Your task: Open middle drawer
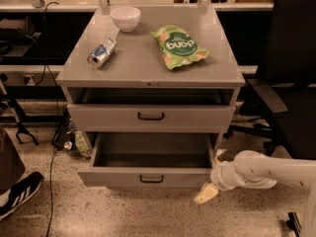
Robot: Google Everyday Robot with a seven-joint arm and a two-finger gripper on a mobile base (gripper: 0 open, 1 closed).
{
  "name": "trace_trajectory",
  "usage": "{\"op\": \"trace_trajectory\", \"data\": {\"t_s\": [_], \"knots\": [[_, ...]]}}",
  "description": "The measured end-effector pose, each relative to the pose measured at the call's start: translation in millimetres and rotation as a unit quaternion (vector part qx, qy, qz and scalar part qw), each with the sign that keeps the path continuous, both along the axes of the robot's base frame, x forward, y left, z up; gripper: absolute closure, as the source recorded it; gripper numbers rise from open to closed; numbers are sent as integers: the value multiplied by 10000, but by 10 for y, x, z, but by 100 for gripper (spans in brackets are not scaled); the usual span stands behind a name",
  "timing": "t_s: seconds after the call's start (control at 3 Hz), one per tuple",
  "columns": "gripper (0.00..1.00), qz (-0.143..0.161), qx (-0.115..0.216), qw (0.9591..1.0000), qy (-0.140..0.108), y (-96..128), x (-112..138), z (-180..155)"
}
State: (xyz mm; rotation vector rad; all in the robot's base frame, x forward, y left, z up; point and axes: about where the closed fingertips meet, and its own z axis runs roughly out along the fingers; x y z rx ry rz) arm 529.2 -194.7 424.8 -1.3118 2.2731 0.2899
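Speckled terrazzo floor (pixel 148 216) and a dim row of workbenches frame a grey cabinet (pixel 148 68) at the centre of the room. On its flat top, a white bowl (pixel 125 18) stands at the back edge. A dented can (pixel 101 53) lies on its side to the left, and a green snack bag (pixel 180 46) lies flat to the right, well apart from the can.

Below the top, the upper drawer (pixel 98 117) shows its plain front and dark bar handle, with a dark gap above it. Beneath that, the middle drawer (pixel 113 177) stands pulled well out toward the viewer. Its grey interior is exposed, and its small dark handle sits at the centre of the front.

The robot's white arm (pixel 269 171) reaches in low from the right edge of the scene. The gripper (pixel 208 191) hangs just beside the front right corner of the middle drawer, close to the floor, with a cream-coloured tip pointing down and left. The gripper is spread, but from this angle it cannot be told whether it touches the drawer front.

A black office chair (pixel 291 73) stands to the right of the cabinet. A black-and-white shoe (pixel 17 195) shows at the lower left, and dark cables (pixel 49 63) trail down the cabinet's left side.
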Motion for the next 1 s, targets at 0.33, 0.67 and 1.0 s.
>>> {"op": "trace_trajectory", "data": {"t_s": [0.33,0.67,1.0], "knots": [[0,-207,199,9992,294,-122,-203,-110],[0,-267,280,9982,461,-154,-271,-158],[12,-268,281,9982,462,-155,-272,-156]]}}
